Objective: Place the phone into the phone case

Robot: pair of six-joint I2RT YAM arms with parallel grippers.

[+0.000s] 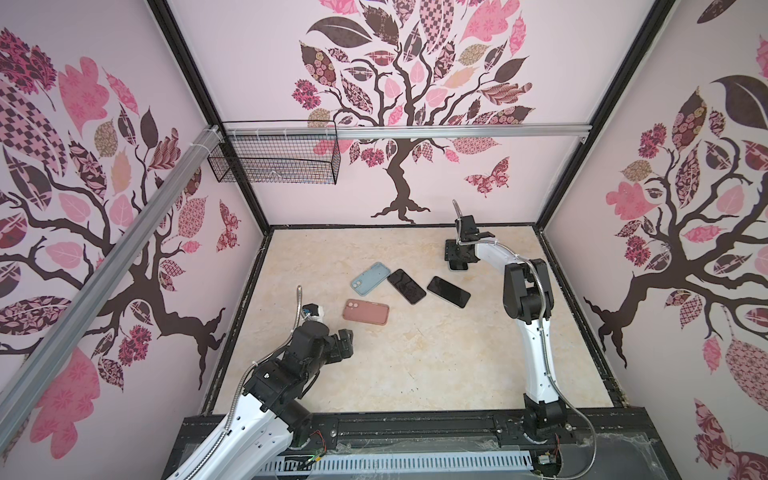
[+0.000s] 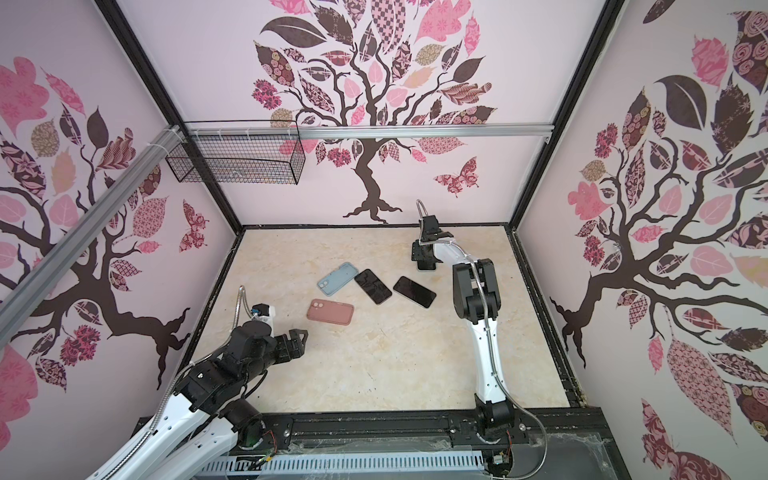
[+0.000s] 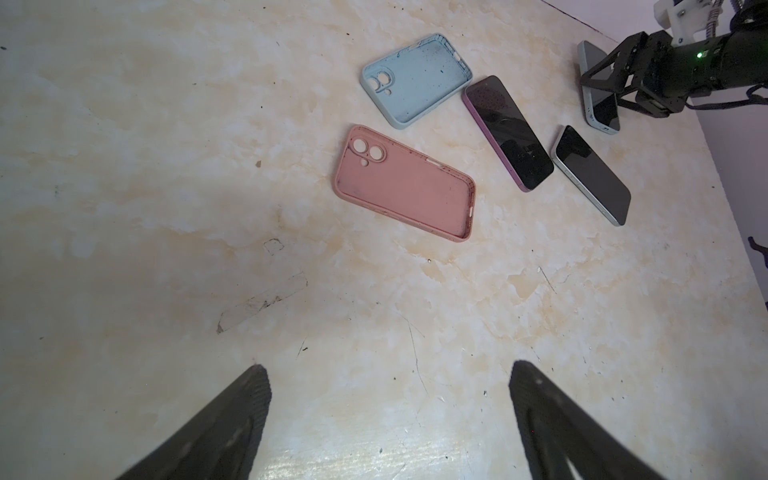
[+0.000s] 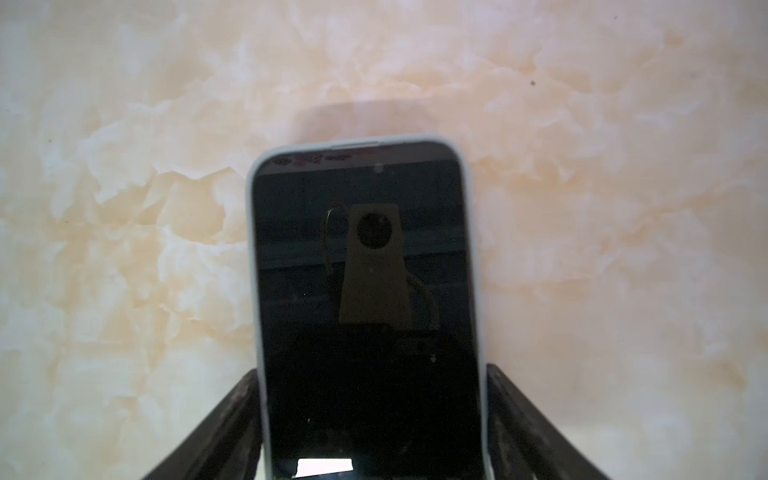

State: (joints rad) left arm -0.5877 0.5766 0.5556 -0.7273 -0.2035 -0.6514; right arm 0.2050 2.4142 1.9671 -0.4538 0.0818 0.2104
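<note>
Nearest, the left fingers (image 3: 241, 407) are spread wide above the table (image 3: 166, 166). Beyond lie an empty pink case (image 3: 405, 183), then a blue case (image 3: 417, 79), a purple phone (image 3: 509, 133) and a silver phone (image 3: 592, 174), all loose. Farthest, the right fingers (image 4: 232, 415) pinch a pale-edged third phone (image 4: 365, 291) by its sides.

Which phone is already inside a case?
The phone in the right gripper; a pale case rims it. The purple phone and silver phone lie bare.
</note>
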